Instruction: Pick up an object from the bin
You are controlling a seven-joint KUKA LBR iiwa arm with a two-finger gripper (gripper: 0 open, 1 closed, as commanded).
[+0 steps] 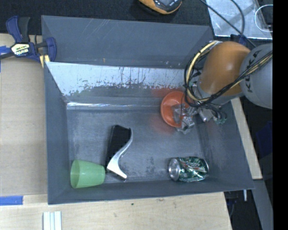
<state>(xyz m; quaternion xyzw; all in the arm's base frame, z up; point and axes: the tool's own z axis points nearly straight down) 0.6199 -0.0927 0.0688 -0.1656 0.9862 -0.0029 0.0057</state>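
My gripper (184, 122) hangs at the back right of the bin, under the arm's orange cover. It sits right at the right-hand rim of an orange bowl (171, 108) that lies on its side against the back wall; whether it touches the rim is unclear. A crushed green and silver can (188, 169) lies on the bin floor below the gripper, near the front wall.
A black and white scraper-like thing (117, 150) lies left of the middle. A light green cup (86, 173) lies on its side in the front left corner, touching its white end. The arm comes in over the right wall.
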